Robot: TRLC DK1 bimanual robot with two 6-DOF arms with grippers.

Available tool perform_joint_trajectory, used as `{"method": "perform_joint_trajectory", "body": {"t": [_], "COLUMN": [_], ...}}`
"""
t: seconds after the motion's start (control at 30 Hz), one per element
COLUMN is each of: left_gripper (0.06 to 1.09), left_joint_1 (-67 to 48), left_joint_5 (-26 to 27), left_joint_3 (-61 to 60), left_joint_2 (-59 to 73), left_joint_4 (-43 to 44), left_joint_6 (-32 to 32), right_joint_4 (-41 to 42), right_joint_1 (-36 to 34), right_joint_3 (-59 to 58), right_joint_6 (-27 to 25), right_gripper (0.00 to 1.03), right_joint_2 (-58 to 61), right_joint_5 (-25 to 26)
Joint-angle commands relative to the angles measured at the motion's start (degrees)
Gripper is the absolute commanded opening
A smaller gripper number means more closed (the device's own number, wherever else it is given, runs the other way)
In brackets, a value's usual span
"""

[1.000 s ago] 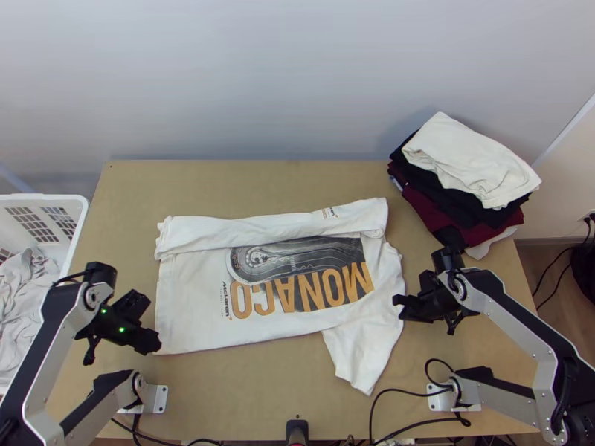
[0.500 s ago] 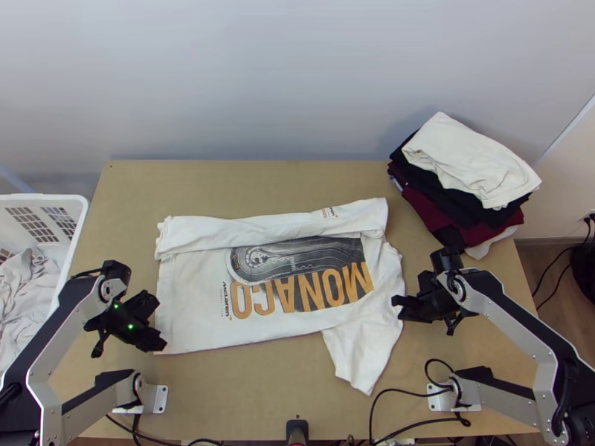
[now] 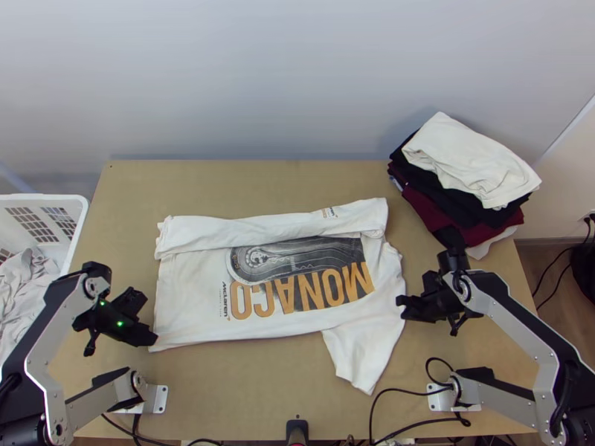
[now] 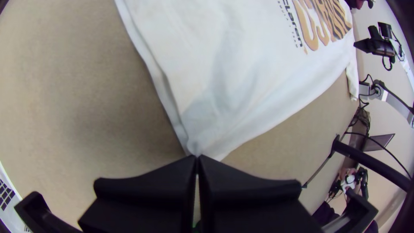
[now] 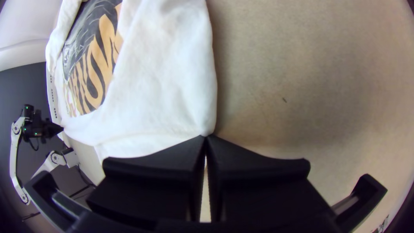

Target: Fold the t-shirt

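Top view: light table point(image 3: 245, 394); white t-shirt point(image 3: 193, 286) across its middle, print up, far strip folded over. Clothes pile point(image 3: 472, 163) at far right. Left gripper point(image 3: 154, 343) closed on t-shirt's near left corner; right gripper point(image 3: 401, 302) closed on t-shirt's right edge.

- Shirt point(image 3: 193, 297): white, with a dark-and-orange print point(image 3: 297, 286) facing up
- Lies mostly spread on the table point(image 3: 245, 390)
- Far side folded over in a long strip point(image 3: 253, 230)
- Sleeve point(image 3: 357, 353) angled toward the near edge

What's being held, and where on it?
The t-shirt: left gripper has its near left corner, right gripper its right edge beside the near sleeve.
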Motion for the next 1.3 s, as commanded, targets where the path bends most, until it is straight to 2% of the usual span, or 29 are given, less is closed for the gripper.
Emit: {"method": "perform_joint_trajectory", "body": {"t": [0.0, 0.3, 0.7, 1.27], "left_gripper": [0.1, 0.1, 0.1, 0.1], "left_joint_1": [0.9, -3.3, -4.3, -7.0], "left_joint_5": [0.0, 4.9, 5.9, 5.9], "left_joint_3": [2.4, 10.8, 17.2, 37.4], "left_joint_2": [0.4, -1.0, 3.1, 16.7], "left_joint_4": [-0.4, -0.8, 4.2, 6.2], "left_joint_6": [1.3, -6.9, -11.9, -19.2], "right_joint_4": [-0.9, -3.3, -2.9, 2.3], "right_joint_1": [-0.2, 5.1, 6.2, 6.0], "right_joint_3": [-0.4, 7.9, 14.8, 29.7], "right_joint_6": [-1.0, 1.9, 1.3, 1.4], "right_gripper": [0.03, 0.03, 0.03, 0.03], "right_joint_2": [-1.4, -7.7, -8.8, 4.4], "right_joint_5": [1.2, 1.2, 1.3, 2.1]}}
